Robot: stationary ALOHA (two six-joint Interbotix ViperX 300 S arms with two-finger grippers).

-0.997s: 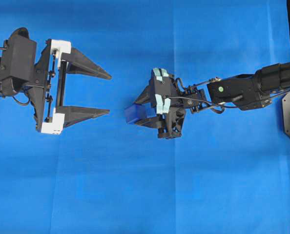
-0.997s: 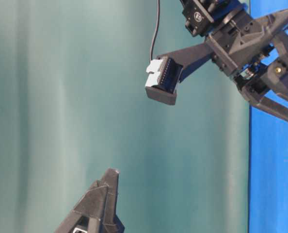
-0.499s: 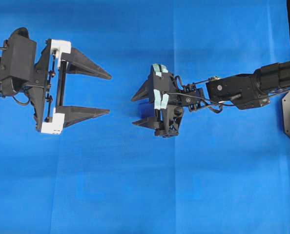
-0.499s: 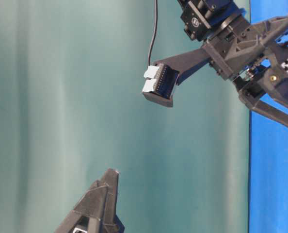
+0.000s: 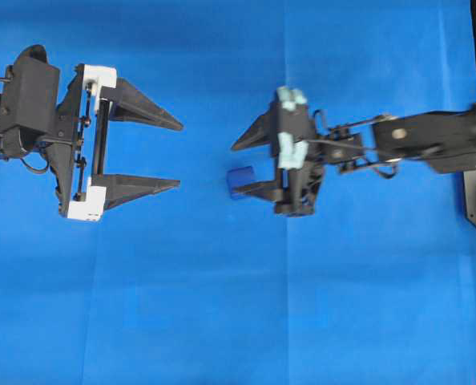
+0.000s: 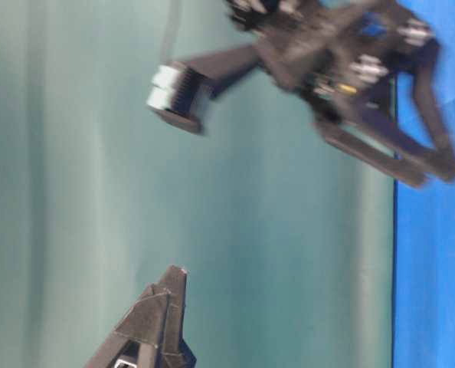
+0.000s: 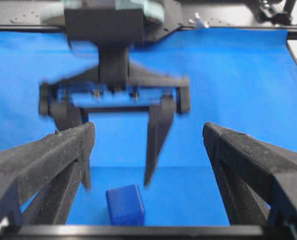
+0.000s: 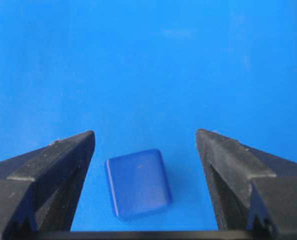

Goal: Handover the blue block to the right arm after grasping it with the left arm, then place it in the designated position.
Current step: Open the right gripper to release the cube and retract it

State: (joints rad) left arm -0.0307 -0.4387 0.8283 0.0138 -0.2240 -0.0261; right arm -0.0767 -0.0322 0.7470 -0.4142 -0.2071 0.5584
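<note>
Blue cloth (image 5: 222,305) covers the table. Left arm's gripper (image 5: 178,154) hangs at the left, fingers spread wide, holding nothing. Right arm's gripper (image 5: 236,170) is blurred near the middle, fingers parted, empty. Blue block (image 5: 240,180) lies on the cloth below its lower finger (image 5: 250,191), which is raised and drawing away. No readable writing.

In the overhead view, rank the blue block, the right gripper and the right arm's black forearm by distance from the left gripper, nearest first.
1. Blue block: on the cloth, just right of the open left gripper.
2. Right gripper: open, its housing right of the block.
3. Black forearm: far right edge.
</note>
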